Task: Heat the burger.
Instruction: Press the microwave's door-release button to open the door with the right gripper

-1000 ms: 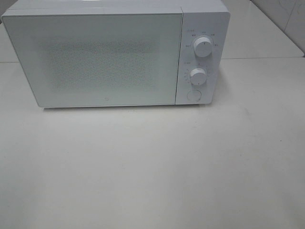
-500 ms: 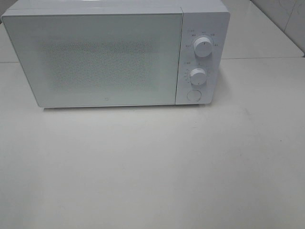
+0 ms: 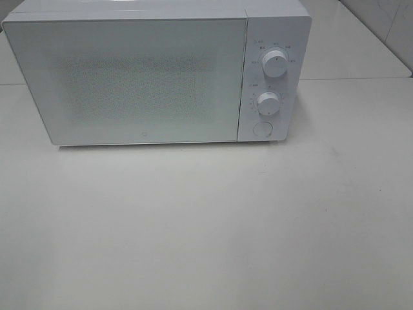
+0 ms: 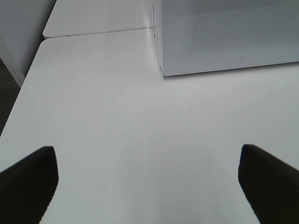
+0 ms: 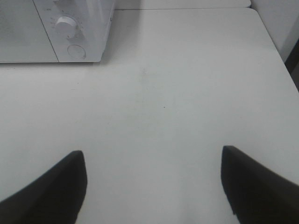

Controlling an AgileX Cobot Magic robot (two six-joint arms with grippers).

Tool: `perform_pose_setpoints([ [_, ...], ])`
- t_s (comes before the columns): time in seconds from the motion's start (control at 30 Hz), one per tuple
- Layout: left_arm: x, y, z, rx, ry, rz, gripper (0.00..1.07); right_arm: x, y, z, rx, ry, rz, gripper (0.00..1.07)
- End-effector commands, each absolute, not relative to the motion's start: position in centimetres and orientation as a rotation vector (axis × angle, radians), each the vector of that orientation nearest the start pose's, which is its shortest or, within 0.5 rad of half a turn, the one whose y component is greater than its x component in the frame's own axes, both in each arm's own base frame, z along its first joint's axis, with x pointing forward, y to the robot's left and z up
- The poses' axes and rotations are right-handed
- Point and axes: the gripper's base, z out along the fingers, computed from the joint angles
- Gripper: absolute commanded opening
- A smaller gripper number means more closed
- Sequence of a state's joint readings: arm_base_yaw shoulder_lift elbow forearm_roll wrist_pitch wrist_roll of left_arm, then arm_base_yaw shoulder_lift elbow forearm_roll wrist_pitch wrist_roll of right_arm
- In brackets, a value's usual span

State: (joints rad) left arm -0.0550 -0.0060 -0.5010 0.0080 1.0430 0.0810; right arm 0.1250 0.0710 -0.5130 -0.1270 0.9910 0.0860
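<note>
At the back of the white table point(image 3: 206, 226): one white microwave point(image 3: 129, 77), door shut, its dotted window showing nothing of the inside.

- Control panel, on the microwave's right side: upper knob point(image 3: 275, 64), lower knob point(image 3: 268, 102), and a round button point(image 3: 261, 128) beneath them.
- Left gripper point(image 4: 147, 161): above bare table in front of the microwave's door-side corner, well apart from it. Its jaws are spread wide and hold nothing.
- Right gripper point(image 5: 153, 158): above bare table in front of the microwave's panel side. Its jaws are also wide and hold nothing.
- Burger: cannot tell where it is from any view.
</note>
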Motion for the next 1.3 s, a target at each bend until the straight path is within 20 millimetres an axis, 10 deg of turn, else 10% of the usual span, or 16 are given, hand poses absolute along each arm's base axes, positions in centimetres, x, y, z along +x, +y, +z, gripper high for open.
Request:
perform_pose_setpoints([
  [0.03, -0.8, 0.1, 27.8, 0.128, 1.994, 0.029, 0.98, 0.2, -1.0, 28.4, -0.010, 2.008, -0.027, 0.76],
  [1.3, -0.8, 0.2, 27.8, 0.128, 1.998, 0.033, 0.98, 0.6, -1.0, 29.5, 0.008, 1.957, -0.061, 0.76],
])
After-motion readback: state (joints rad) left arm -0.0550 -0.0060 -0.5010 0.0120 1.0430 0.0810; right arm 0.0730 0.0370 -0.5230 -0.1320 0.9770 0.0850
